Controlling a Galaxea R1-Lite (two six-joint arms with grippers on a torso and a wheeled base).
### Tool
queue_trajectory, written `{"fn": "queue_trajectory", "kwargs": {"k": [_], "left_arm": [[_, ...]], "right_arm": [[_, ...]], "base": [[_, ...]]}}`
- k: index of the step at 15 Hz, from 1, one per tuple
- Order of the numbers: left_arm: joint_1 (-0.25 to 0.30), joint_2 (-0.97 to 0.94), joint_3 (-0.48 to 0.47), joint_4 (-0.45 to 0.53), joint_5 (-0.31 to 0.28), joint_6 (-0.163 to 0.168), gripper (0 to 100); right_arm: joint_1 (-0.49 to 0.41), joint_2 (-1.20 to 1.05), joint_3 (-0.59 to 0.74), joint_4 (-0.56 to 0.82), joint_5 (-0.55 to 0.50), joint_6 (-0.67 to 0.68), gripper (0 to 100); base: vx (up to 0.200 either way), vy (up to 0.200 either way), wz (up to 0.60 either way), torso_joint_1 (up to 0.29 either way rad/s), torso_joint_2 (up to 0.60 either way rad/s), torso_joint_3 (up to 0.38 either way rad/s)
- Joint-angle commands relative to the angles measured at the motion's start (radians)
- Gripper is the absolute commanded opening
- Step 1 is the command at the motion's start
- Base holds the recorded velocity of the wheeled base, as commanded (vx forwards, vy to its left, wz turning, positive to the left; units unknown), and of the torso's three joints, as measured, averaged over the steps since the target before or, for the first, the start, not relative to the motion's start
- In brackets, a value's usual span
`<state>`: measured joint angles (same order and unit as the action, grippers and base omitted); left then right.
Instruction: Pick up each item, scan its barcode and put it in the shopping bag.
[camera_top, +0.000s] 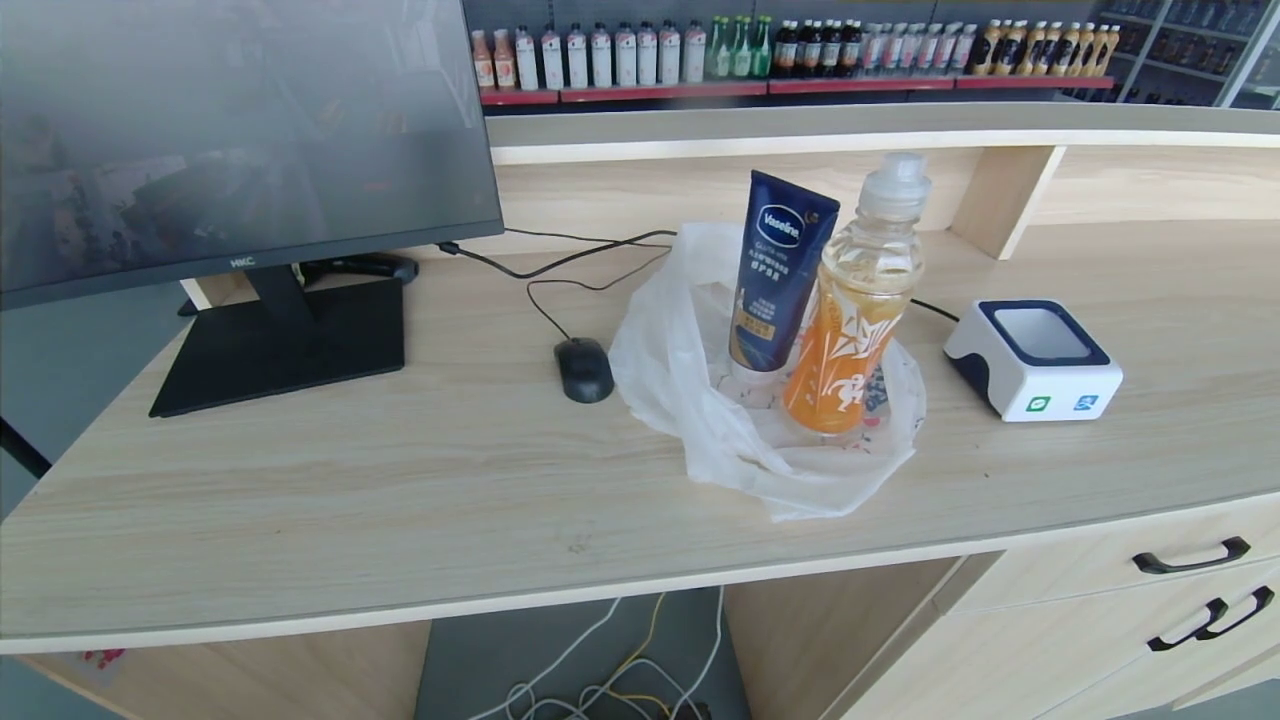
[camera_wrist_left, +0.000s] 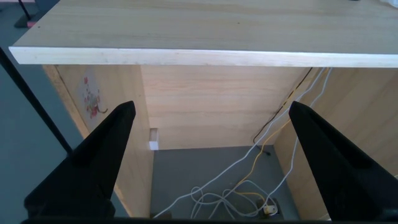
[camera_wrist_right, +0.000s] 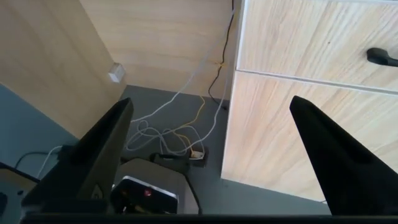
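- On the pale wooden checkout counter, a blue lotion tube and an orange drink bottle stand upright, touching, inside the crumpled white shopping bag. The barcode scanner sits just beside the bag on the robot's right.
- No loose goods lie on the counter, so the bagging looks finished or very nearly so.
- Any further reach would call for care. An arm would have to rise clear of the counter's front edge before moving inward. It should also approach from the scanner side or from above, because the tall bottle rests on soft plastic and could tip against the tube.
- The bag's mouth lies slack and wide, so nothing needs to be forced in, and a light touch near the rim would keep both items upright.
- In front of the counter's edge, the left gripper hangs at about counter-top height, pointed at the open kneehole where loose cables trail across the floor. Its jaws are spread wide and hold nothing.
- The right gripper hangs at about the same height in front of the drawer fronts. Its jaws are also parted and empty.
- A dark monitor and a black mouse occupy the counter to the robot's left of the bag.
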<state>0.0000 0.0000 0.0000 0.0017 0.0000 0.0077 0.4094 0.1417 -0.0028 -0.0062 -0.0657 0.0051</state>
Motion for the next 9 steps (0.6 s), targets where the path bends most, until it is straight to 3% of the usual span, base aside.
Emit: {"fn": "queue_trajectory", "kwargs": {"k": [1,4,7,9], "left_arm": [[0.0,0.0,0.0,0.0,0.0,0.0,100],[0.0,0.0,0.0,0.0,0.0,-0.002,100],[0.0,0.0,0.0,0.0,0.0,0.0,100],[0.0,0.0,0.0,0.0,0.0,0.0,100]], "right_arm": [[-0.034,0.002,0.0,0.0,0.0,-0.001,100],[-0.116,0.058,0.0,0.0,0.0,-0.004,100],[-0.308,0.052,0.0,0.002,0.003,-0.01,100],[-0.357,0.012,0.0,0.002,0.004,-0.011,100]], "base": [[0.0,0.0,0.0,0.0,0.0,0.0],[0.0,0.0,0.0,0.0,0.0,0.0],[0.0,0.0,0.0,0.0,0.0,0.0],[0.0,0.0,0.0,0.0,0.0,0.0]]}}
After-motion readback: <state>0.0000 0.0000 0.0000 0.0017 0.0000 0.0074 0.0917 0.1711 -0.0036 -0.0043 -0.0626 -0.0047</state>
